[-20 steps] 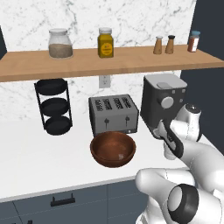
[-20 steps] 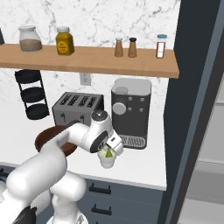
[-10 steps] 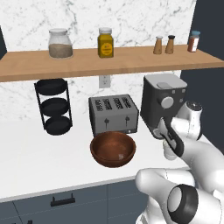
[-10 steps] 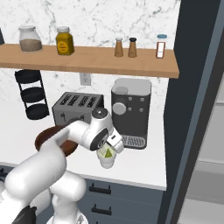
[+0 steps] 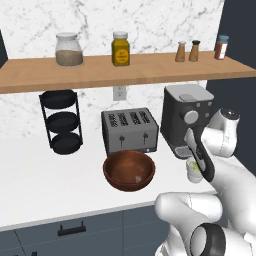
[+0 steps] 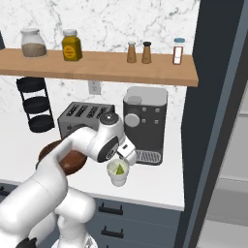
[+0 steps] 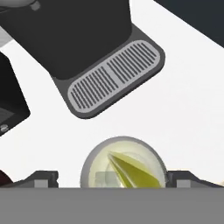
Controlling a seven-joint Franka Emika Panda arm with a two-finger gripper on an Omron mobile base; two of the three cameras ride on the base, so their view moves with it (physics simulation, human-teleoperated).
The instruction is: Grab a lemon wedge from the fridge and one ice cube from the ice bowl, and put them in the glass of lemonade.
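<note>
fingers (image 7: 112, 179) lifted slightly, apparently spread, lemon wedge (image 7: 131, 173) in glass of lemonade (image 6: 117, 172)

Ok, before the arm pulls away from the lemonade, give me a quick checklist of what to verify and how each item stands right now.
1. Lemon wedge inside the glass of lemonade: ok, it lies in the liquid.
2. Ice cube in the glass: cannot tell; a pale block shows beside the wedge in the hand view, but it is unclear.
3. Gripper empty: ok, fingertips stand either side of the glass, nothing between them.
4. Glass upright on the counter: ok.
5. Glass clear of the coffee machine: ok, it stands in front of the drip tray, apart from it.
6. Ice bowl undisturbed: ok, upright by the toaster.
</note>
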